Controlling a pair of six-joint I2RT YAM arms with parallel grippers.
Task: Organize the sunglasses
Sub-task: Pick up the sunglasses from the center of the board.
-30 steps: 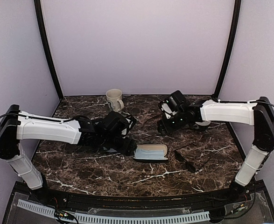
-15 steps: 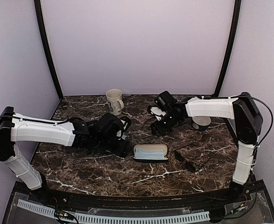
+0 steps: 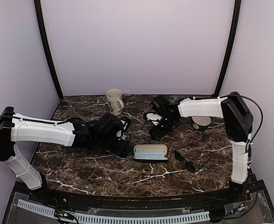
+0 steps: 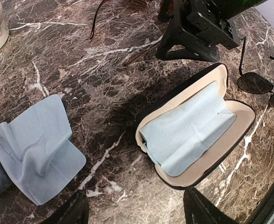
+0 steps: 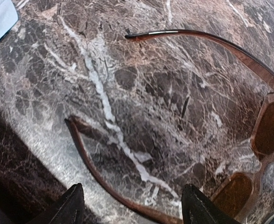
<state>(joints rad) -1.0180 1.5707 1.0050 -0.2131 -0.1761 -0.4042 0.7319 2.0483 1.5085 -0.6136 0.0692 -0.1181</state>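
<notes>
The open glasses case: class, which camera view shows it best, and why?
The left wrist view: the open glasses case is large, its beige lining and folded blue cloth plain. The top external view shows it small. The right wrist view shows no clear part of it.

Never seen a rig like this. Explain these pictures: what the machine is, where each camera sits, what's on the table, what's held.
Two white robot arms are bolted at the table's near edge. One picture looks down from above and behind; the other two come from cameras on the wrists. On the marble table lie a mug, an open case holding a blue cloth, a second blue cloth, dark-lensed sunglasses and brown-framed sunglasses. The left gripper and right gripper are both open; nothing is held.
</notes>
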